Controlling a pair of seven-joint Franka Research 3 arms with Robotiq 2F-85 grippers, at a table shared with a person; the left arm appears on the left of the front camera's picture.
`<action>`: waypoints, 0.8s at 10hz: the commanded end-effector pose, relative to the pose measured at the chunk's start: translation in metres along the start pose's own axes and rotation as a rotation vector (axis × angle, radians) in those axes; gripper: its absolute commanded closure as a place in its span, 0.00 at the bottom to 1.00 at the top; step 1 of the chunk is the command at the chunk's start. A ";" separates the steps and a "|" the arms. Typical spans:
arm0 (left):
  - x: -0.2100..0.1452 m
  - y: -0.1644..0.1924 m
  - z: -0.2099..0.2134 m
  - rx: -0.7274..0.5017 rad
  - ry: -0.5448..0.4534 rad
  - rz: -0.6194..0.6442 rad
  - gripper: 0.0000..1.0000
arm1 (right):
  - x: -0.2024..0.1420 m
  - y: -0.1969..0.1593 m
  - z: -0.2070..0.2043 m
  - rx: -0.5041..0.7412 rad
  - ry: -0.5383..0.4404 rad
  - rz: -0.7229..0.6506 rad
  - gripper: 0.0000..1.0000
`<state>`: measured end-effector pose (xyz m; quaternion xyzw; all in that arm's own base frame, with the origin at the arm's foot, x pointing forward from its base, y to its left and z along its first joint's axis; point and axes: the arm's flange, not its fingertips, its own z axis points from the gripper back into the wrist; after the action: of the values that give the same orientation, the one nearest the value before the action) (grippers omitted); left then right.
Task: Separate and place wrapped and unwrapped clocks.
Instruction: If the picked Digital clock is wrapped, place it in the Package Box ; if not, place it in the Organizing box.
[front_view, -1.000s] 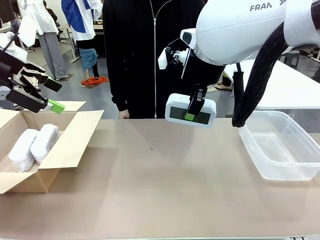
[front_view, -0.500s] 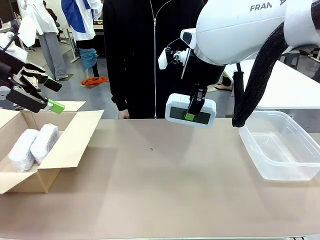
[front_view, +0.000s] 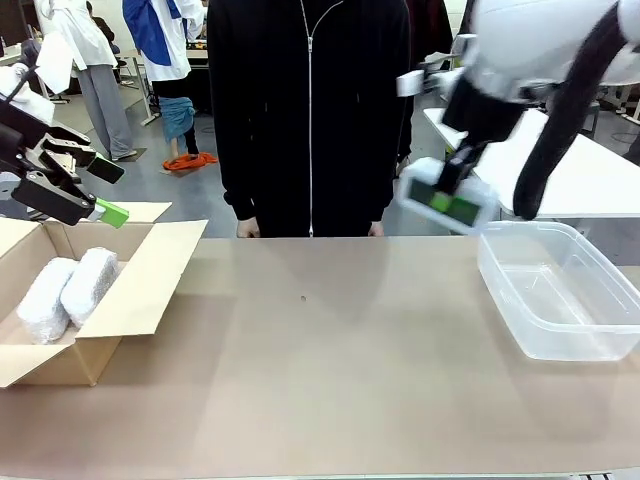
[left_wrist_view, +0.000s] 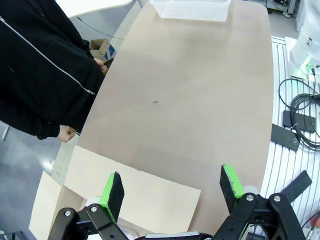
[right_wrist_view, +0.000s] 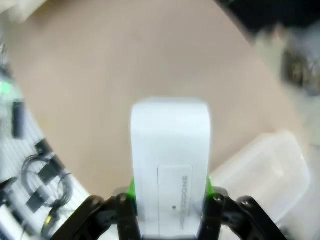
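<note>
Right gripper (front_view: 447, 192), black with green pads, clamped on the bare white rounded-rectangle digital clock with dark grey screen (front_view: 447, 196), carried in the air above the desk's far edge, just beside the far-left corner of the clear plastic tub (front_view: 560, 292). Blurred in the front view, clock tilted, its left end higher. Hung from a white arm reaching in from the upper right, wrist angled down toward the desk. From the right wrist camera: green pads pressed on both long sides of the white clock (right_wrist_view: 170, 165), top edge with a small label turned to the lens, tub (right_wrist_view: 260, 170) below and to one side.

Left gripper (front_view: 90, 190) parked high at the far-left end, above the open brown cardboard box (front_view: 140, 290), fingers spread wide, nothing between them. Tilted so the green-tipped fingers (front_view: 112, 212) point down and inward over the box's far flap. From the left wrist camera: same gripper (left_wrist_view: 172, 187) with jaws wide apart over a box flap, bare tan desk (left_wrist_view: 200, 100) stretching away toward the tub (left_wrist_view: 190, 9).

Two oblong bundles in whitish bubble wrap (front_view: 65, 290) lying side by side, touching, inside the box at the desk's left end.

Person in a black zip jacket (front_view: 310, 110) standing at the desk's far edge, hands just at that edge.
</note>
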<state>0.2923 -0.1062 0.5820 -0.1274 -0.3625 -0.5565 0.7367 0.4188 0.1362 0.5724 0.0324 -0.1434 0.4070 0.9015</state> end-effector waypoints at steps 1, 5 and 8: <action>0.002 -0.002 -0.002 0.003 -0.013 0.012 0.00 | -0.032 -0.055 -0.011 0.046 -0.054 -0.421 0.49; 0.002 -0.002 -0.002 0.003 -0.013 0.012 0.00 | -0.097 -0.132 -0.060 -0.051 -0.078 -0.801 0.49; 0.002 -0.002 -0.002 0.003 -0.013 0.012 0.00 | -0.099 -0.147 -0.104 -0.182 -0.002 -0.874 0.49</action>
<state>0.2923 -0.1064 0.5821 -0.1276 -0.3625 -0.5567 0.7365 0.4851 -0.0257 0.4617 0.0397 -0.1595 -0.0159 0.9863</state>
